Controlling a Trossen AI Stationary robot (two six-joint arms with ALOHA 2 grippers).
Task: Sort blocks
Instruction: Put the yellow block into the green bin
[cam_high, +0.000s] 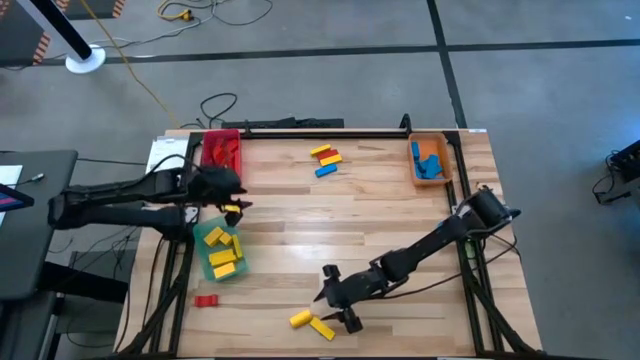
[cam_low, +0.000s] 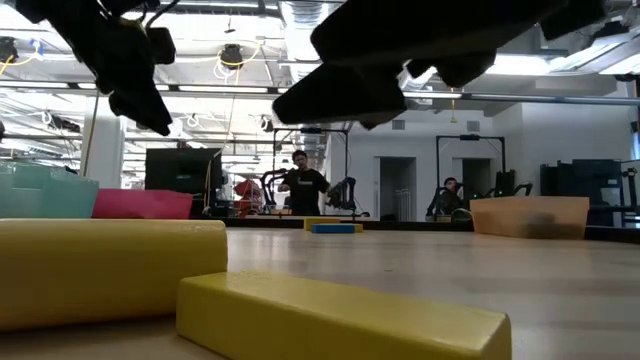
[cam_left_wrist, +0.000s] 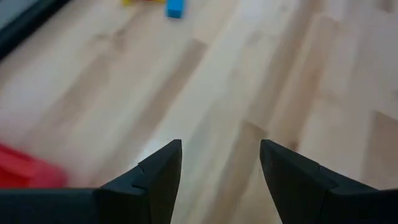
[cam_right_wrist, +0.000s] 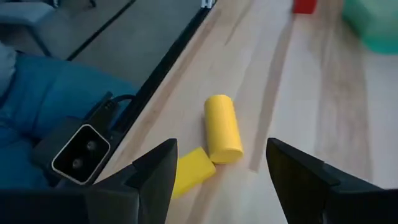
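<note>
Right gripper (cam_high: 335, 310) open, hovering over two small yellow blocks (cam_right_wrist: 222, 127) touching at the wooden desk (cam_high: 400, 210) front edge. Best to centre on the rounder one before closing. Left gripper (cam_left_wrist: 221, 171) open, empty, between red tray (cam_high: 221, 148) and green tray (cam_high: 222, 268).

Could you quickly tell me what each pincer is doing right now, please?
Left pincer: open, holding nothing, beside the red tray.
Right pincer: open, holding nothing, just above two yellow blocks at the table's near edge.
</note>
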